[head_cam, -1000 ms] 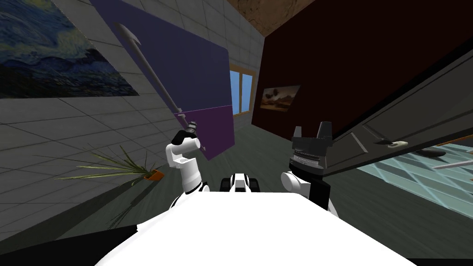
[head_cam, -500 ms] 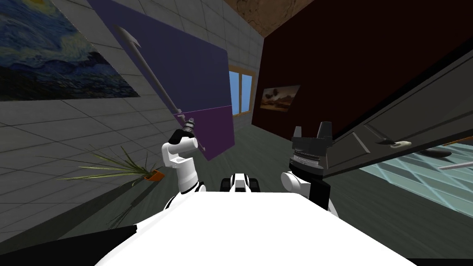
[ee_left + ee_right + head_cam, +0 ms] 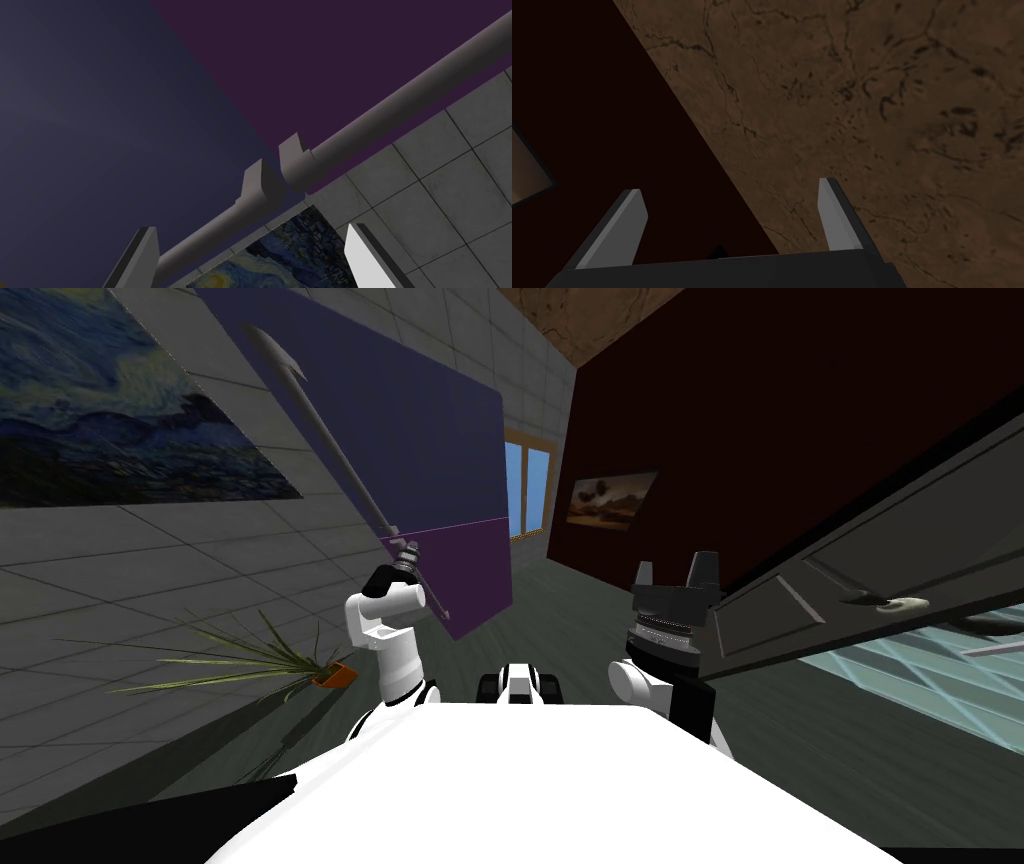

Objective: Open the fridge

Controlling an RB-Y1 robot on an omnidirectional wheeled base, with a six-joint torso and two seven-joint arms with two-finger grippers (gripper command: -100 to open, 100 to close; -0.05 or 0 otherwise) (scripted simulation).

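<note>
My left gripper (image 3: 250, 229) is spread open right at the fridge (image 3: 430, 428). The grey handle (image 3: 200, 239) on its dark blue door (image 3: 100, 100) slants past beyond the fingers, not between them, so closing now wouldn't catch it. Right gripper (image 3: 676, 571) is open too, well away

The left arm (image 3: 388, 640) is made of rounded white shells, with a black joint cap and a ringed grey wrist. The right arm (image 3: 660, 680) has a white ball-shaped joint, a black link and a ribbed dark grey collar. The left pincer (image 3: 250, 229) and the right pincer (image 3: 729, 186) each carry two thin light grey blades with dark edges on a black box.
</note>
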